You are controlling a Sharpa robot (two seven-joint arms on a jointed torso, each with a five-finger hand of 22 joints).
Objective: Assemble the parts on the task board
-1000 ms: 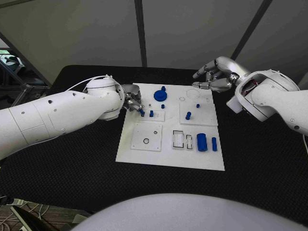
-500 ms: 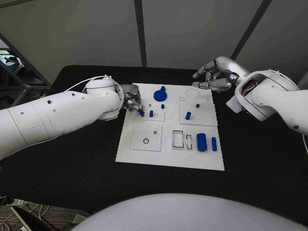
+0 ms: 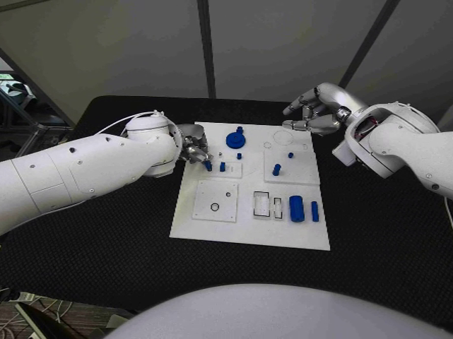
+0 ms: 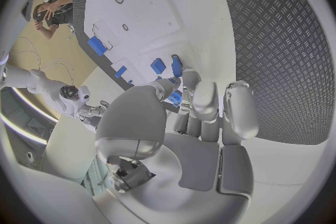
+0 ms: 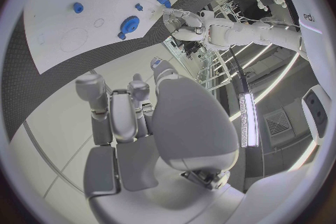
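Nothing has moved: the left hand (image 3: 193,150) pinches a small blue plastic peg (image 3: 207,166) over the white task board (image 3: 249,236); the right hand (image 3: 313,113) hovers empty, fingers apart; most parts remain loose.

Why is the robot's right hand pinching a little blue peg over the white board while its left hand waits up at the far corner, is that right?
Not quite: the hands are swapped. The left hand holds the small blue peg at the white task board's left side, as the head view and left wrist view show. The right hand hangs near the board's far right corner, holding nothing.
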